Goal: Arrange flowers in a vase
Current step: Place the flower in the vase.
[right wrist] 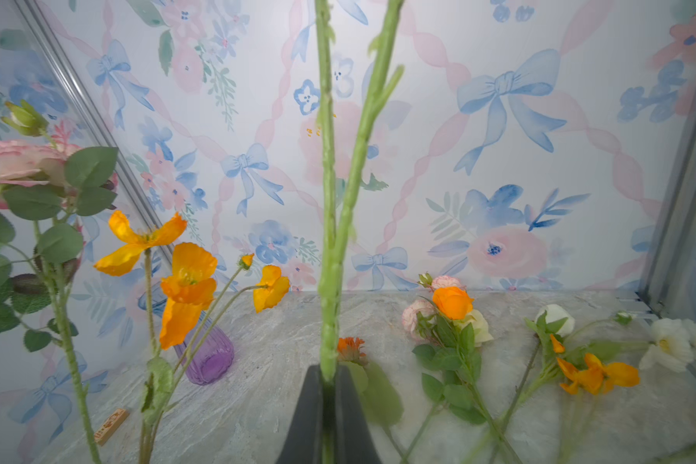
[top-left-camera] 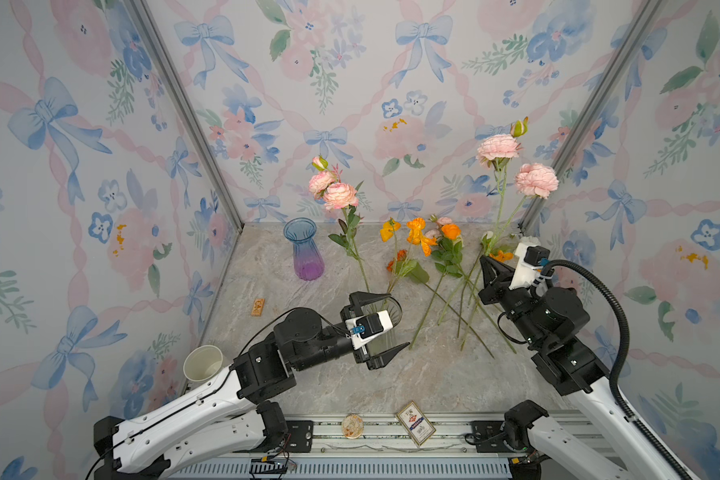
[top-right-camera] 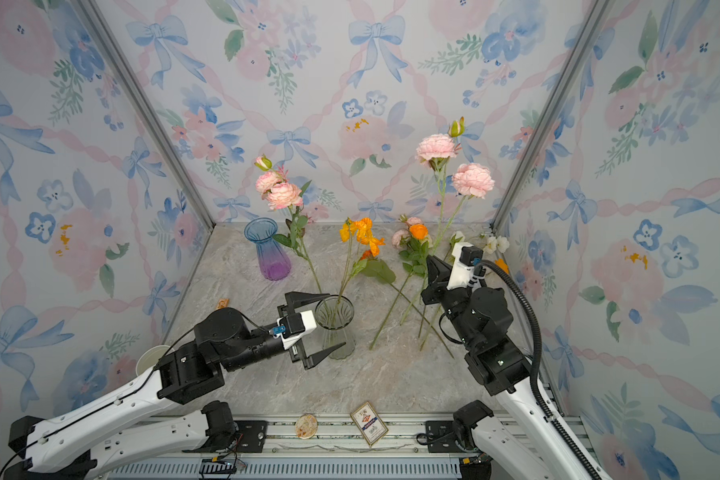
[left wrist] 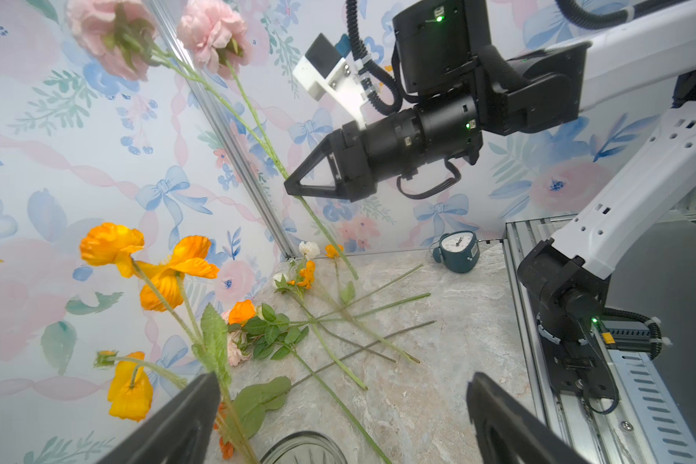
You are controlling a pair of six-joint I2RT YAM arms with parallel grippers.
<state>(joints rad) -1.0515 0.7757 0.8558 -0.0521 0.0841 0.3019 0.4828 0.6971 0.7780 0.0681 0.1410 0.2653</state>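
Surface: grey marble-look tabletop (top-left-camera: 391,386); bow-and-flower wallpaper walls (top-left-camera: 350,83).
Writing: card box (top-left-camera: 415,423) at front edge, print unreadable.
Clear vase (top-right-camera: 339,349): holds pink ruffled stem (top-right-camera: 283,195), orange poppies (top-right-camera: 360,235).
Left gripper (top-left-camera: 398,320): wide, astride clear vase.
Right gripper (top-left-camera: 485,262): clamped on tall pink flower (top-left-camera: 537,179).
Loose flowers (top-left-camera: 445,257): lying mid-table.
Blue-purple vase (top-left-camera: 304,253): back left.

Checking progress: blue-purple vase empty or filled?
Empty. Blue-purple vase stands upright, nothing in its mouth; flowers stand in the clear vase instead.
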